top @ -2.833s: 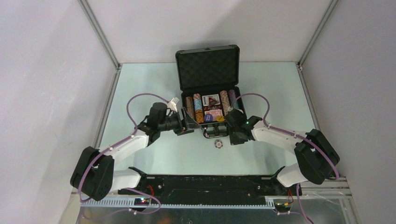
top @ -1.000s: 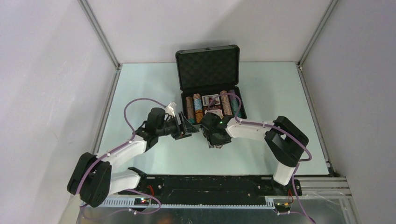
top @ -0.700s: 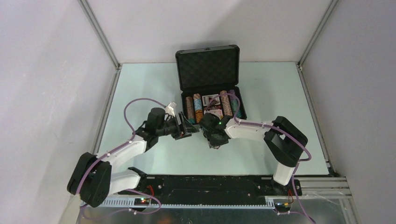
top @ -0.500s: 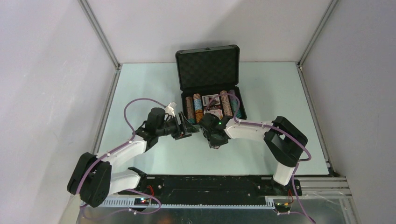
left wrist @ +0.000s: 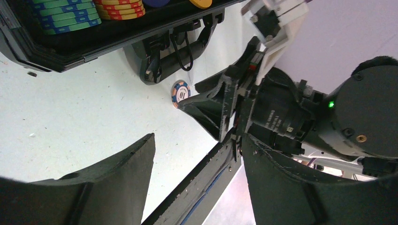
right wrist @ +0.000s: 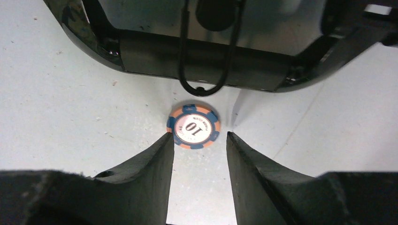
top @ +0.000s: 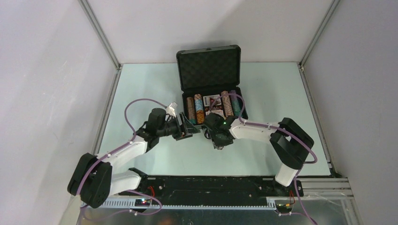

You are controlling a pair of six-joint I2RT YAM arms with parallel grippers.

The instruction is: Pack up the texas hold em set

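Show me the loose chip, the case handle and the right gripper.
chip (right wrist: 193, 125), right wrist view, white centre.
handle (right wrist: 150, 61), right wrist view, bar left of middle.
right gripper (right wrist: 199, 139), right wrist view, between fingertips.

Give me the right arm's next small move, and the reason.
Probably ease the right gripper forward and down until its open jaws flank the 10 chip: the chip lies flat just beyond them, loose outside the case, in front of the case handle.

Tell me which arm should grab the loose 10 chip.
Right. The right fingers point down at the chip, which lies at their tips in line with the gap; the left fingers stand off to the side.
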